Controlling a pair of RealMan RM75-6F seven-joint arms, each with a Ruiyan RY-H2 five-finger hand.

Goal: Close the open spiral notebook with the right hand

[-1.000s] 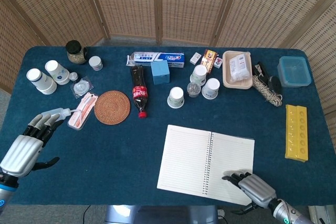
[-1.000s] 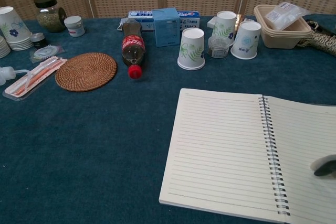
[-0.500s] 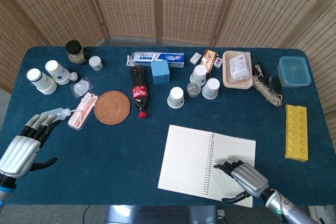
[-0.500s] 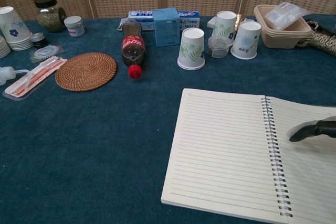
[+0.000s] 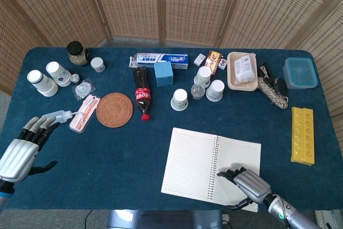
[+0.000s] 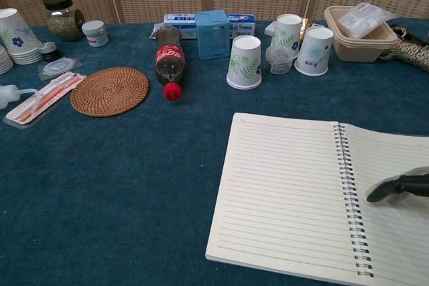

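The notebook (image 5: 210, 168) lies open at the surface's (image 5: 123, 159) front edge, right of centre. The right robot hand (image 5: 247, 184) sits over its right page. Behind it stand cups (image 5: 180, 99); a bottle (image 5: 141, 93) and mat (image 5: 114, 109) lie further left. The left robot hand (image 5: 22, 147) is at the front-left corner.

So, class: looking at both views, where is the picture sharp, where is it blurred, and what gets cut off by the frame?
Head view: evenly lit, whole table sharp, only soft shadows under the right hand on the notebook. Chest view: the notebook's ruled lines are crisp, but the right hand's fingertip is smeared by motion blur, and the frame crops the notebook's right page.
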